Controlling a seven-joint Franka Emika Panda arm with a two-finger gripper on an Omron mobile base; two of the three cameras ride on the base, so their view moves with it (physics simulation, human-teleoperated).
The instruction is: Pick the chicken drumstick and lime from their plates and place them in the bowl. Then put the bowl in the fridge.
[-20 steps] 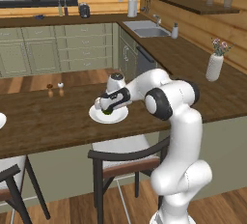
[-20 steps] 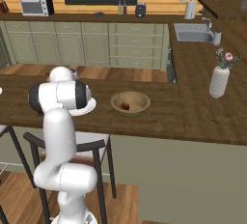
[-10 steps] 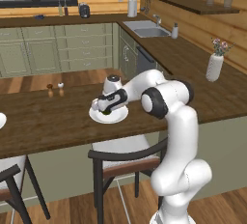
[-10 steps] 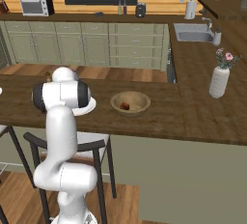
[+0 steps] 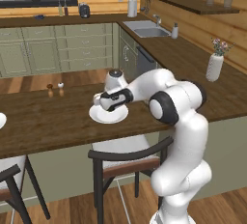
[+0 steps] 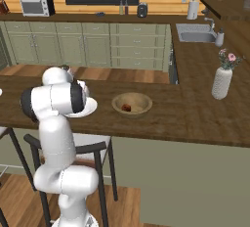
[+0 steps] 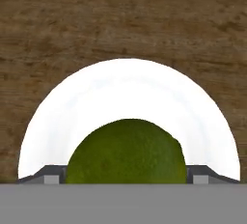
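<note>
Lime (image 7: 126,151) is held up above a white plate (image 7: 128,97) on the wooden table (image 5: 43,121), between the jaws of the gripper (image 5: 109,104). Drumstick (image 6: 126,107) lies in the bowl (image 6: 132,103) nearby.

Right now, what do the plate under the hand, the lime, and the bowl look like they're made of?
Plate: smooth glossy white, probably ceramic. Lime: dark green, finely pitted rind, matte. Bowl: light brown, looks like wood, though grain isn't resolvable. Counter: dark streaked wood grain.
</note>
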